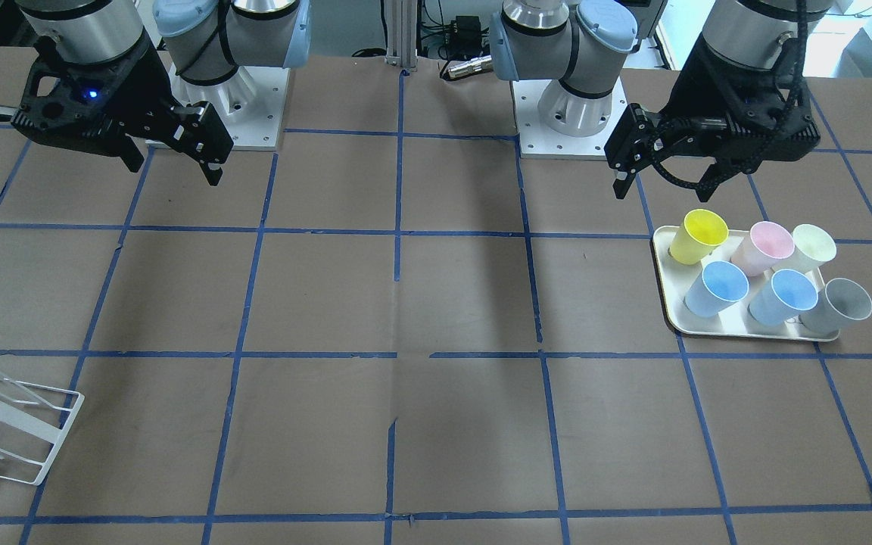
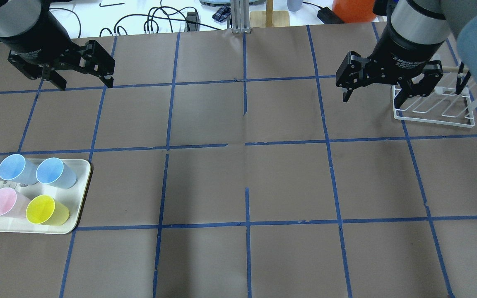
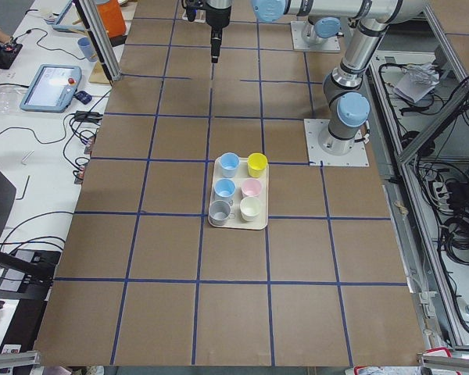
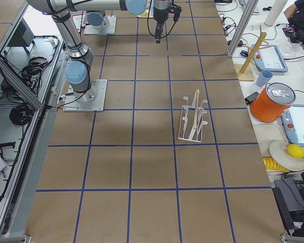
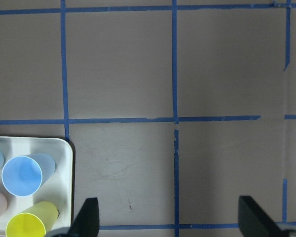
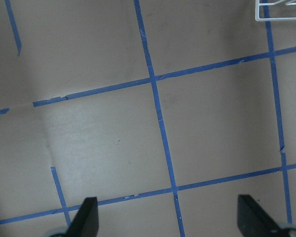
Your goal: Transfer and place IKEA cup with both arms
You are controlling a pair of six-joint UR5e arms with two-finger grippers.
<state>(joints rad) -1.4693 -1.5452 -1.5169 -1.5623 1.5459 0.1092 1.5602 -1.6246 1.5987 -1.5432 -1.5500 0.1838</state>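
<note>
Overhead, the IKEA cup (image 2: 54, 173) stood on the tray (image 2: 82, 182) at the left edge, beside its blue twin (image 2: 17, 169). The left gripper (image 2: 83, 80) hung released beyond it. Front-on, the right gripper (image 1: 175, 168) gaped empty too. By the left wrist view, the left gripper should straddle that cup squarely, avoiding the yellow cup (image 5: 27, 224).

Overhead sits behind me, front faces me; both catch the tray (image 2: 79, 191). Wrist cameras look down, well above the tabletop (image 5: 123, 74).
</note>
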